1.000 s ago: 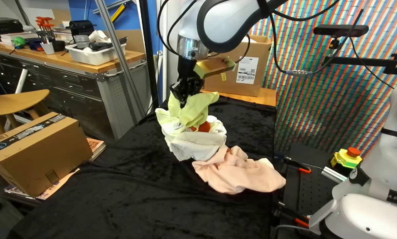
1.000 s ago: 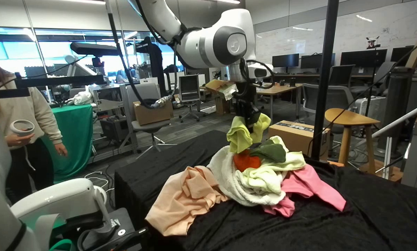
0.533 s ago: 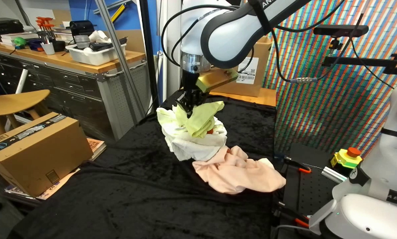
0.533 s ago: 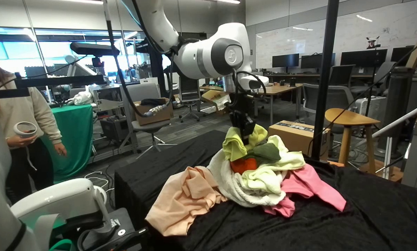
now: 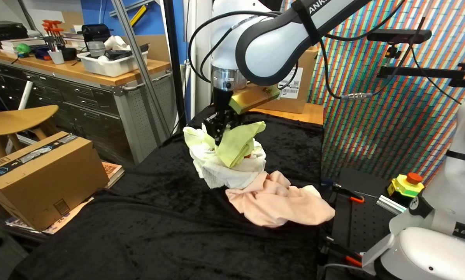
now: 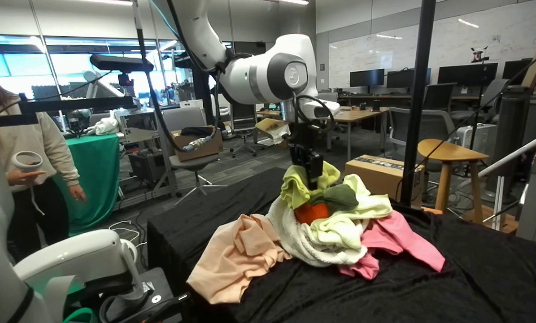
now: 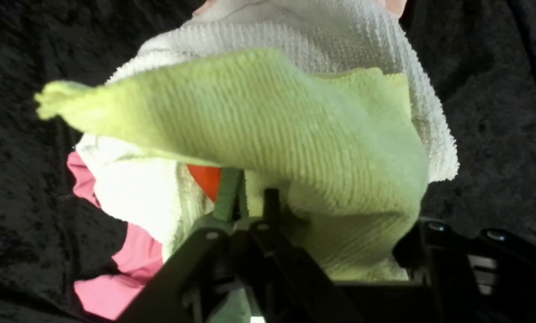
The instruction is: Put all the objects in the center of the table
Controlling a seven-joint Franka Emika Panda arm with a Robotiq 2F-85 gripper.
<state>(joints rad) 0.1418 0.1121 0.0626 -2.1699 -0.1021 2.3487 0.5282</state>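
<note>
- In an exterior view, a person (image 6: 43,143) stands well to the left of the white cloth (image 6: 288,231), in the background, holding a white controller (image 6: 28,168).
- The peach cloth (image 6: 236,260) lies crumpled on the black-draped table (image 6: 478,278), touching the white cloth's left side and spreading away from it.
- The white cloth itself is bunched up on the table, with other things heaped on top.
- The bright yellow-green cloth (image 6: 293,186) stands in raised folds above the left part of the white cloth.
- The gripper (image 6: 311,181) points down over the white cloth in both exterior views. In the wrist view its jaws stand spread, with folds of the bright yellow-green cloth between them; part of one jaw is hidden behind that fabric, so whether both sides touch it I cannot tell.
- The red-orange ball (image 6: 311,214) nestles in the white cloth, partly covered by yellow-green folds.
- A dark green thing (image 6: 339,198), hard to identify, rests over the white cloth.
- The pale yellow-green cloth (image 6: 368,207) drapes across the white cloth's right part.
- A cardboard box (image 6: 375,176) stands behind the white cloth and to its right, apart from it.
- The pink cloth (image 6: 404,240) lies on the table, reaching out from the white cloth's right edge.
</note>
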